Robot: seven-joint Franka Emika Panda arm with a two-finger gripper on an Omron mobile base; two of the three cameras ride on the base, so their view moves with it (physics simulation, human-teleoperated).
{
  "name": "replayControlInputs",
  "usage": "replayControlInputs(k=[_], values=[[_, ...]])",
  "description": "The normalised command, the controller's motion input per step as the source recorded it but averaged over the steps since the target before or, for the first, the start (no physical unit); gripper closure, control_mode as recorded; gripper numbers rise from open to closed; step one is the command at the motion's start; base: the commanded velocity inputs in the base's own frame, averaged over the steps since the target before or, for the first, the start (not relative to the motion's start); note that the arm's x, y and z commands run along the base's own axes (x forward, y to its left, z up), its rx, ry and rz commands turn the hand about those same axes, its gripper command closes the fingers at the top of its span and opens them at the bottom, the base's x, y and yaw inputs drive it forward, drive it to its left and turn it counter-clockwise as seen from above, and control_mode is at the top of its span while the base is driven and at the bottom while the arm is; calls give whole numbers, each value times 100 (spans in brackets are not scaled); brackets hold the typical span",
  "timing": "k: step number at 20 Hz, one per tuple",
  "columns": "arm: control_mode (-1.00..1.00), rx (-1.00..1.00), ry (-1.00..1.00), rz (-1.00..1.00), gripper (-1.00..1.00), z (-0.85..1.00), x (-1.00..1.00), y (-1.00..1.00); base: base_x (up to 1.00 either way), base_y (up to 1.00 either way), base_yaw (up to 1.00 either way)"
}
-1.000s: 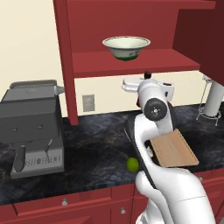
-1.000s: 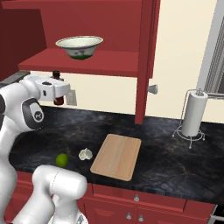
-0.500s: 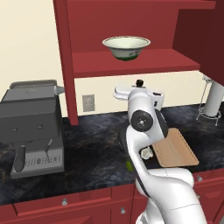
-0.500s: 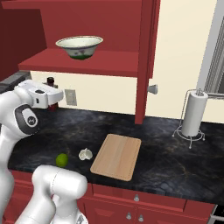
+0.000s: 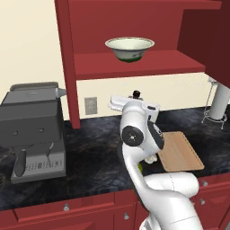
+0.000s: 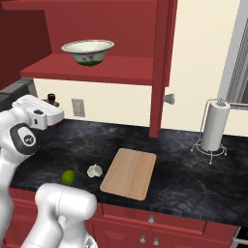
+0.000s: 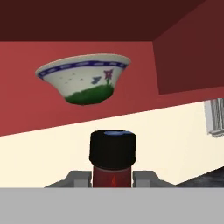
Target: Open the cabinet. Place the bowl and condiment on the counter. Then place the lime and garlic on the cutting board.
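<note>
Though the condiment (image 7: 112, 162) has a red label, I can read no writing on it, only a small pale mark. My gripper (image 7: 112, 178) is narrowly parted and clamped on the bottle's sides, one finger (image 7: 78, 178) at each flank. It stands upright in my grip, black cap uppermost, held above the counter (image 6: 193, 174) below the open cabinet (image 5: 134, 27), whose shelf carries the bowl (image 7: 83, 78). Lime (image 6: 68, 177) and garlic (image 6: 94, 170) lie beside the cutting board (image 6: 130, 173).
</note>
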Motion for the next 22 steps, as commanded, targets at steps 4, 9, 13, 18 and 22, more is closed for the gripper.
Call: replayControlInputs(k=[4,9,13,18,22], values=[[-100,2,-6,-4,100,-30,2,27,0,0,0],[-100,1,-1,-2,100,-25,0,18,0,0,0],[-100,1,0,0,100,-22,0,9,0,0,0],[-100,2,0,0,100,-28,0,14,0,0,0],[-100,0,0,0,100,-23,0,9,0,0,0]])
